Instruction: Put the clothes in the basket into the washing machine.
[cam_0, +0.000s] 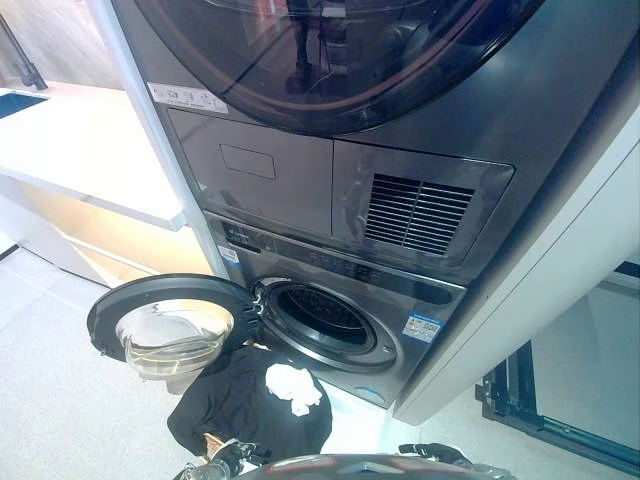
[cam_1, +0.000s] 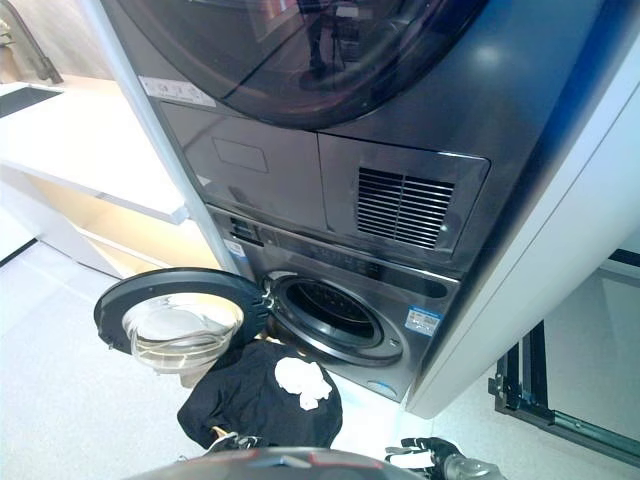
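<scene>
Nearest the camera, at the bottom edge, the left hand sits at the near rim of a heap of black clothes; whether its fingers are apart or clamped on cloth I cannot tell. The right hand shows low to the right, dark fingers curled together, seemingly on nothing.

The black clothes lie just ahead of the left hand, with a white garment on top. The basket beneath is all but hidden. Beyond both hands stands the washing machine, its drum opening just past the heap and its door swung open ahead and to the left of the left hand.

As a judgement, loading has yet to begin. The loose white piece could slide off when the black cloth is lifted, and trailing fabric could snag on the door or the drum's rim.
</scene>
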